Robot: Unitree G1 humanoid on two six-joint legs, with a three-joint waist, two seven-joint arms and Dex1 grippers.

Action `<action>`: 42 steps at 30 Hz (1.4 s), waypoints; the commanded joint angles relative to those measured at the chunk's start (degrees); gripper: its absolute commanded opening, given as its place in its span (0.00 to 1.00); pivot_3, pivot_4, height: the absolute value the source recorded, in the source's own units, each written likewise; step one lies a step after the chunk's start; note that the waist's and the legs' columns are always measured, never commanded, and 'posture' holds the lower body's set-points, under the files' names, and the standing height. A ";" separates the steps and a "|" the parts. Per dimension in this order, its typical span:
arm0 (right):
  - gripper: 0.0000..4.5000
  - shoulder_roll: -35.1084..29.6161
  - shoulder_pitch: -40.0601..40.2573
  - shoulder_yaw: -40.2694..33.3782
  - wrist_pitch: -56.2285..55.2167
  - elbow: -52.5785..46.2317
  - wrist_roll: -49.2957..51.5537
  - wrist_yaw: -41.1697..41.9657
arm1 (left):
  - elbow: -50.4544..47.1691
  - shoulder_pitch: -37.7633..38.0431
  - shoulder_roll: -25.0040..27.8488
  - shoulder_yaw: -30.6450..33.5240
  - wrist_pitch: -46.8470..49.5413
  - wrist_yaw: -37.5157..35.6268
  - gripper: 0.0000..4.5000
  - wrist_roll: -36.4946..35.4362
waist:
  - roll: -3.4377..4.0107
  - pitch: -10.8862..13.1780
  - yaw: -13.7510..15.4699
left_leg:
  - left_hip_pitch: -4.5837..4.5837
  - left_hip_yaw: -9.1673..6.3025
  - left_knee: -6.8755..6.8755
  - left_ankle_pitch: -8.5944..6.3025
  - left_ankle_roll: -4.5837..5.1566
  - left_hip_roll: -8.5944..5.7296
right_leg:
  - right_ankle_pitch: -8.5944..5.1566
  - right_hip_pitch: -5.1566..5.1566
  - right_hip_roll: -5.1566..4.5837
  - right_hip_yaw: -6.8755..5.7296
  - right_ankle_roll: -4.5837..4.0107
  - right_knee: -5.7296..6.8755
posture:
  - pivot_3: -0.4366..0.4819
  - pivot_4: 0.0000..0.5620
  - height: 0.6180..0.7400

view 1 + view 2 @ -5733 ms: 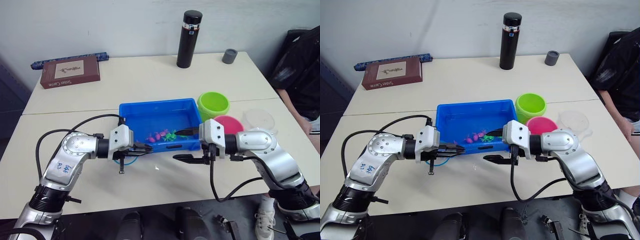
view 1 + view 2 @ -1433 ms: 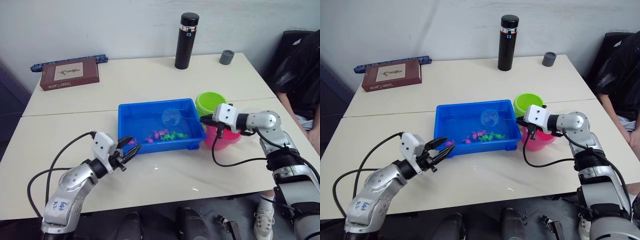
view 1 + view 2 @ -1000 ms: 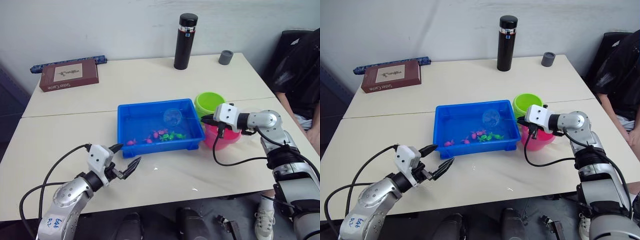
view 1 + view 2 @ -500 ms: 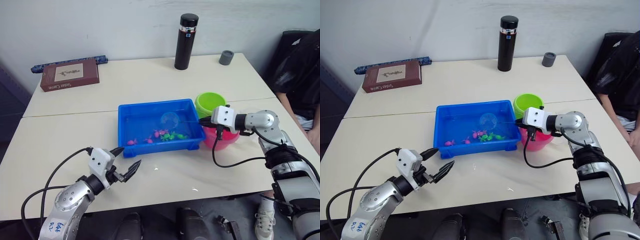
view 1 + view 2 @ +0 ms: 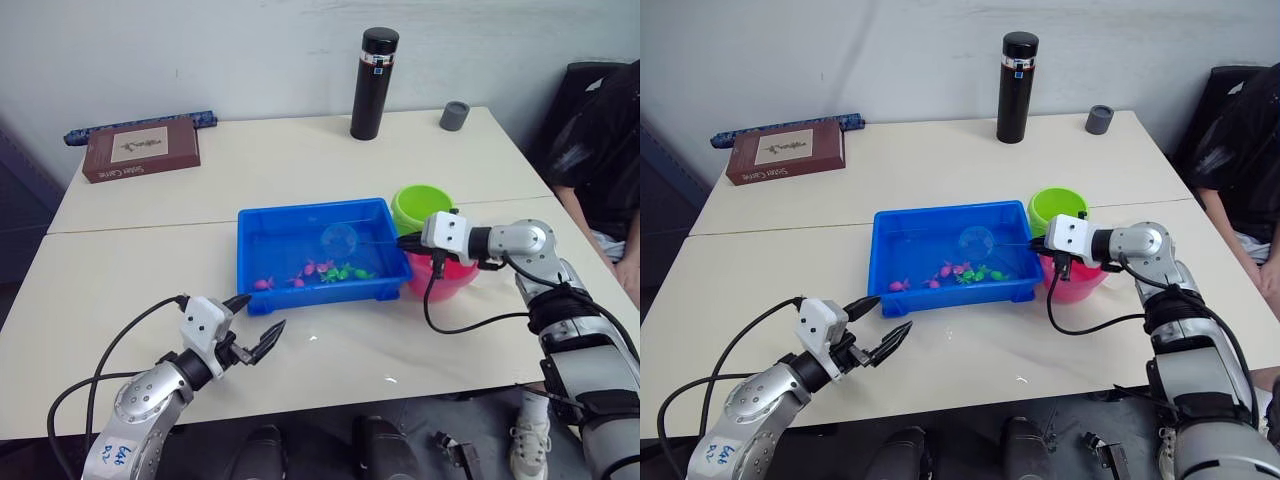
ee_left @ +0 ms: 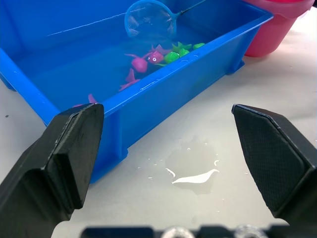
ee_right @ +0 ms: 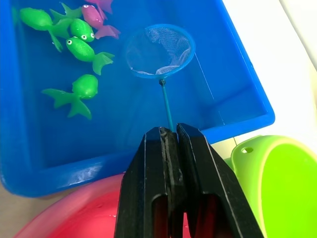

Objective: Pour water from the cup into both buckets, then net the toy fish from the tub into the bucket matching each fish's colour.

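Observation:
The blue tub (image 5: 262, 228) sits mid-table holding water and several pink and green toy fish (image 7: 81, 44) near its front wall. My right gripper (image 5: 403, 241) is shut on the thin handle of the net (image 7: 163, 47). The net's empty hoop hangs over the tub's right half, behind the fish. The lime green bucket (image 5: 425, 208) and the pink bucket (image 5: 445, 280) stand just right of the tub, under and beside that gripper. My left gripper (image 5: 262, 312) is open and empty, low over the table in front of the tub's front left corner. The cup is on the table's far side.
A small water puddle (image 6: 190, 171) lies on the table in front of the tub. A black flask (image 5: 371, 70), a small grey cup (image 5: 455, 114) and a brown book (image 5: 142, 148) stand along the far side. A person (image 5: 600, 130) sits at the right edge.
My left gripper has drawn back from the tub's front left corner toward the table's front edge, opening. My right gripper has moved right and shut on the net's handle.

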 commanded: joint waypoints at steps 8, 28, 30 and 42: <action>0.00 -1.35 -0.05 2.14 -3.21 4.29 -3.89 0.94 | -1.16 0.16 -0.13 -0.30 -1.81 -0.24 0.99 0.04 | -0.01 -0.01 0.03 | 0.02 -0.02 0.00 0.00 0.01 0.00 | -0.01 0.04 -0.06 -0.02 -0.03 -0.02 | 0.48 0.27 1.00; 0.00 0.36 1.21 1.56 0.87 -4.07 0.74 7.66 | -0.46 -0.64 -0.48 -1.66 -2.17 -0.14 0.99 0.24 | -0.01 -0.01 0.01 | 0.04 -0.22 -0.10 0.01 0.02 0.03 | -0.02 0.05 -0.17 -0.03 -0.03 -0.07 | 0.48 0.27 1.00; 0.00 0.43 1.39 1.49 1.53 -5.19 1.00 7.81 | -0.38 -0.70 -0.45 -1.70 -2.20 -0.13 0.99 0.21 | -0.01 -0.01 0.01 | 0.04 -0.22 -0.11 0.02 0.03 0.03 | -0.01 0.04 -0.20 -0.03 -0.02 -0.07 | 0.48 0.27 1.00; 0.00 -0.35 1.25 0.63 3.29 -8.06 1.50 7.18 | -0.26 -1.31 -0.57 -2.74 -2.01 -0.07 0.99 0.21 | -0.01 0.00 0.00 | 0.03 -0.20 -0.23 0.02 0.04 0.00 | -0.01 0.00 -0.21 -0.04 -0.02 -0.18 | 0.48 0.27 1.00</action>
